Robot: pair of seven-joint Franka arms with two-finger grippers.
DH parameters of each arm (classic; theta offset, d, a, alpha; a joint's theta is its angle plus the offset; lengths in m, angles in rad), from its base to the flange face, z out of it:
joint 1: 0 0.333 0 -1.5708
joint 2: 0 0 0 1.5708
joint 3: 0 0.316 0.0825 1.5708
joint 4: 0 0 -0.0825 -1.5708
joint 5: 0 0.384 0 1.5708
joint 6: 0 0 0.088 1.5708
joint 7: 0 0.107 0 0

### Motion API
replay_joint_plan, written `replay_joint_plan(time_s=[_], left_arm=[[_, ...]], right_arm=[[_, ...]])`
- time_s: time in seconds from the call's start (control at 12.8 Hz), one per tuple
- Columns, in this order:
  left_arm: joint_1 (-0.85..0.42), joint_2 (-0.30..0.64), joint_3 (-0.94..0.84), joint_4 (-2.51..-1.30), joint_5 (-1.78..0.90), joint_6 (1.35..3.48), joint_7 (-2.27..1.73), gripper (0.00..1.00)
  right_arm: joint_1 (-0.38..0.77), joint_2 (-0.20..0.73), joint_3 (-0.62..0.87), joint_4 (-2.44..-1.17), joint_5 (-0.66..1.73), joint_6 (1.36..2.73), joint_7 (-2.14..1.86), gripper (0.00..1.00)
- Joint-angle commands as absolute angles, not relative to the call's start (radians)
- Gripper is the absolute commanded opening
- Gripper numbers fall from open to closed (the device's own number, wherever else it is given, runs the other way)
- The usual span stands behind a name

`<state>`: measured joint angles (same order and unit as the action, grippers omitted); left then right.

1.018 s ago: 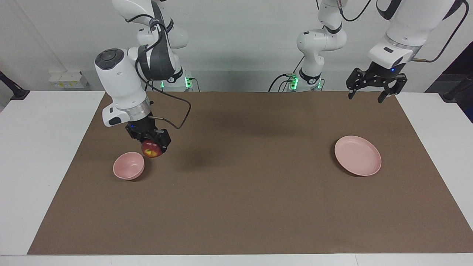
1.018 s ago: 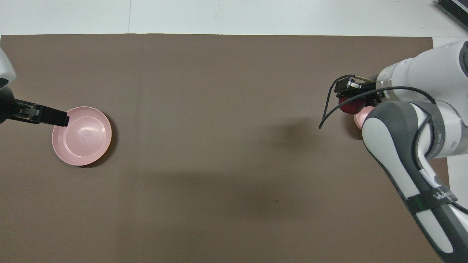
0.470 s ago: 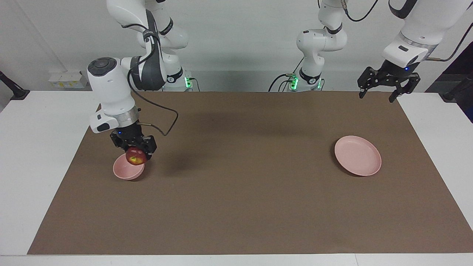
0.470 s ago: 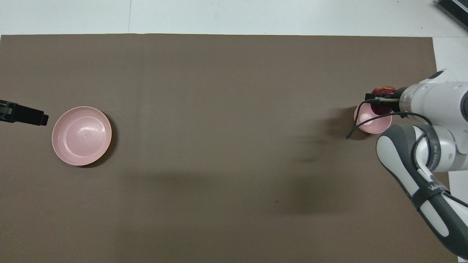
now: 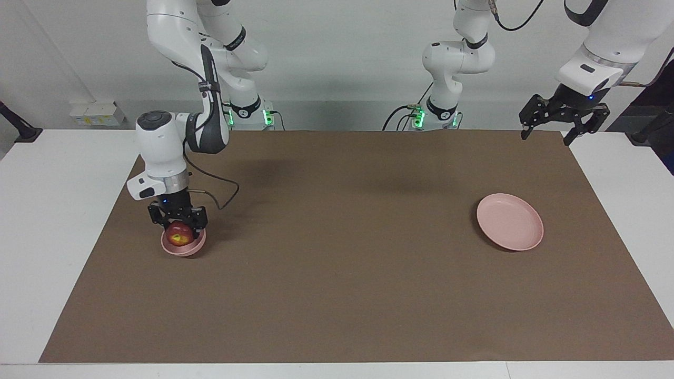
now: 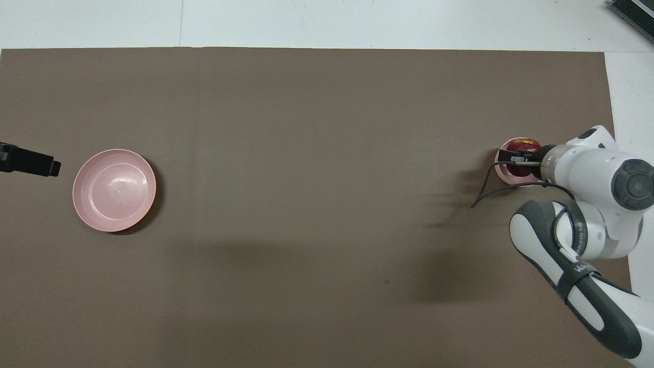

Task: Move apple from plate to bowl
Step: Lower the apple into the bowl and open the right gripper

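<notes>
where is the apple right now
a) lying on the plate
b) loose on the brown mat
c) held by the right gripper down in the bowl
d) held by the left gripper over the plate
c: the right gripper is shut on the apple, low inside the bowl; the plate is bare.

Red apple (image 5: 179, 235) in pink bowl (image 5: 192, 248); pink plate (image 5: 509, 221) bare.

In the facing view, the bowl (image 5: 182, 245) sits at the left middle of the frame on the mat (image 5: 342, 273) that covers the surface (image 5: 58, 221). The apple (image 5: 179, 234) is in the bowl, gripped by the right tool (image 5: 178, 223). The plate (image 5: 509, 221) lies at the right middle, well apart from the bowl. The left tool (image 5: 564, 117) hangs at the upper right, over the mat's corner.
</notes>
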<state>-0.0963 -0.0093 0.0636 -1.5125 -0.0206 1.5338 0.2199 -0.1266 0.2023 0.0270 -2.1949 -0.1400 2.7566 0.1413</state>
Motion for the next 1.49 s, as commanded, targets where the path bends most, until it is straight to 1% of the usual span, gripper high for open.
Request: replay_joint_plan(time_s=[0.0,0.16,0.47,0.71,0.86,0.94,1.1,1.41], left_arm=[[-0.104,-0.041,0.075,-1.555,-0.023,1.520,0.239,1.00],[-0.092,-0.049,0.075,-1.562,-0.020,1.511,0.232,1.00],[-0.091,-0.051,0.074,-1.557,-0.012,1.456,0.227,1.00],[-0.091,-0.052,0.072,-1.559,-0.012,1.457,0.227,1.00],[-0.091,-0.051,0.072,-1.557,-0.012,1.462,0.227,1.00],[-0.091,-0.051,0.072,-1.559,-0.012,1.465,0.227,1.00],[-0.091,-0.051,0.072,-1.557,-0.012,1.468,0.227,1.00],[-0.091,-0.051,0.072,-1.559,-0.012,1.468,0.229,1.00]], right_arm=[[-0.160,0.227,0.037,-2.206,-0.156,2.813,0.138,0.99],[-0.161,0.236,0.038,-2.166,-0.155,2.795,0.140,1.00],[-0.155,0.222,0.043,-2.047,-0.152,2.572,0.127,1.00],[-0.147,0.207,0.052,-1.941,-0.138,2.354,0.129,1.00],[-0.149,0.190,0.066,-1.855,-0.137,2.147,0.105,1.00],[-0.146,0.180,0.067,-1.826,-0.108,2.079,0.083,1.00],[-0.146,0.146,0.080,-1.784,-0.051,1.970,0.083,1.00],[-0.146,0.011,0.084,-1.782,-0.048,1.798,0.078,1.00]])
